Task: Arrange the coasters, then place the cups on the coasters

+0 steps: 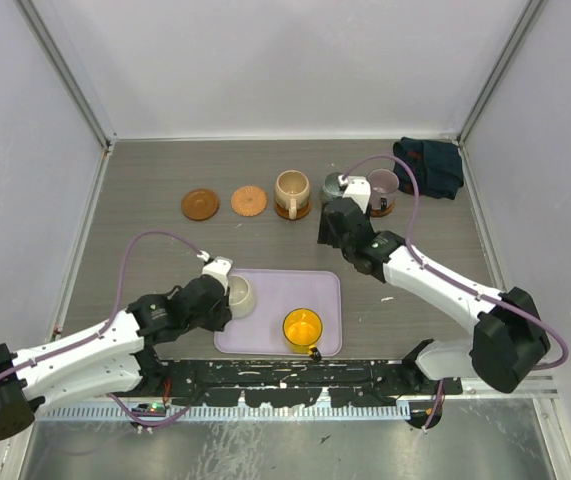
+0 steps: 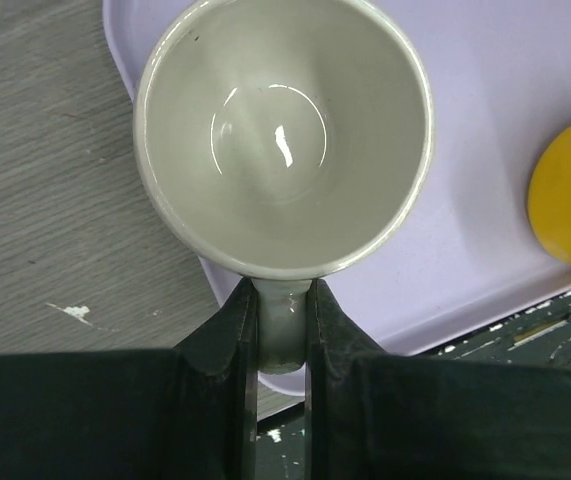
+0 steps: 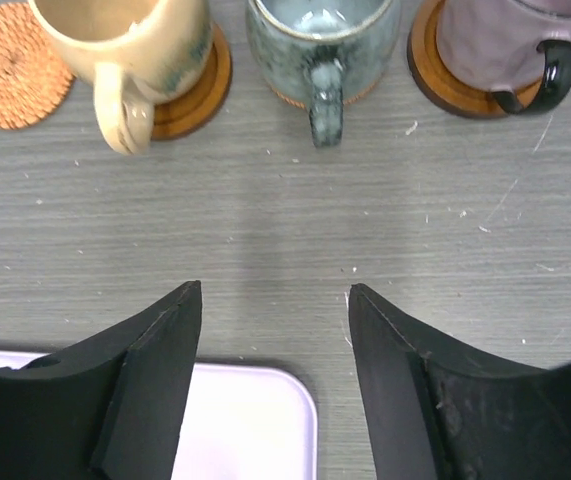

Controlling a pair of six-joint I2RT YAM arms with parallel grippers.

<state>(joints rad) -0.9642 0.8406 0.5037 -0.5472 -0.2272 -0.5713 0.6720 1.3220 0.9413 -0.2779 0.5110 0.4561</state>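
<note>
Fingers point(image 2: 233, 340) of the left hand point(image 2: 283, 300) pinch the handle of the cream cup point(image 2: 283, 130), which sits mouth up at the left edge of the tray point(image 2: 485, 120). Whether it rests there or hangs just above, I cannot tell. The yellow cup point(image 1: 303, 328) stands on the tray's near right part.

The right hand point(image 3: 275, 295) hovers open and empty over the tabletop point(image 3: 285, 200), beyond the tray's far right corner. Just past it, the tan cup point(image 3: 125, 40), grey-green cup point(image 3: 320, 40) and mauve cup point(image 3: 505, 40) stand in a row, each on a coaster, handles toward the arms. Left of them lie a brown coaster point(image 1: 200, 204) and an orange coaster point(image 1: 249, 201), both bare. A dark cloth point(image 1: 430, 165) lies in the far right corner.
</note>
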